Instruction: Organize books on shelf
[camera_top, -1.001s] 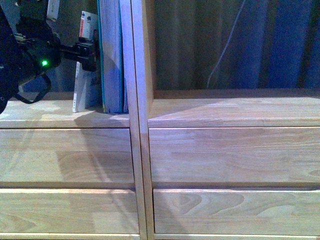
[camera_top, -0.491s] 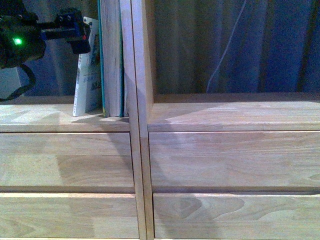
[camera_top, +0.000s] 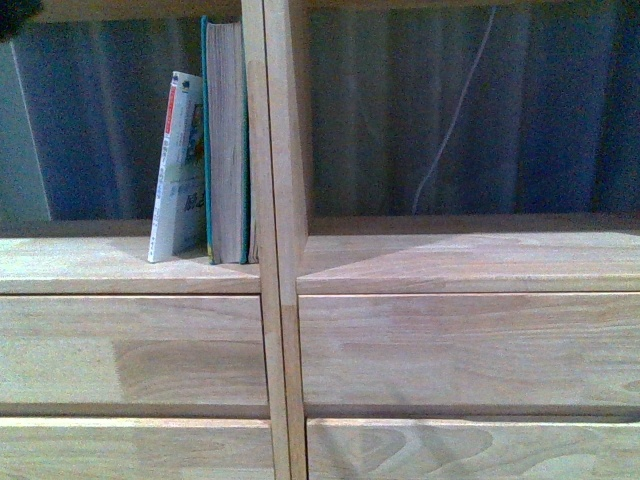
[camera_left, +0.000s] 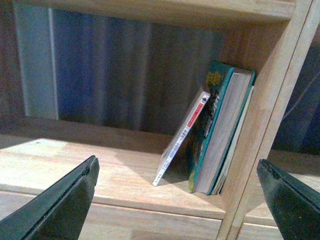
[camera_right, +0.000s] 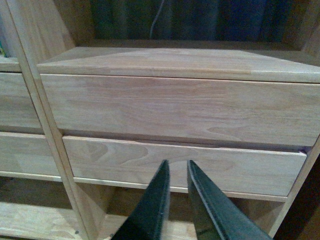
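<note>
The shelf fills the front view: a light-wood bookcase with an upright divider down the middle, an open compartment on each side of it and plain drawer fronts below. Three books stand in the left compartment, pushed over to the divider. The teal book is upright with its pale page edges facing out and its right side against a thin pale book next to the divider. The thin white paperback stands just to its left, tilted so that its top leans onto the teal cover while its foot sits a little way out on the shelf board. A red mark runs along the upper part of its spine. In the left wrist view the same books show at the far side of the compartment, the white paperback propped against the teal book. The left end effector is spread wide, its two dark fingers at opposite edges of that view, with nothing between them and well clear of the books. The right end effector is narrowed to a slim gap, its fingers nearly together and holding nothing, and it points at the drawer fronts of the right column. The right compartment shows only bare board, with a dark curtain and a pale cord behind it.
</note>
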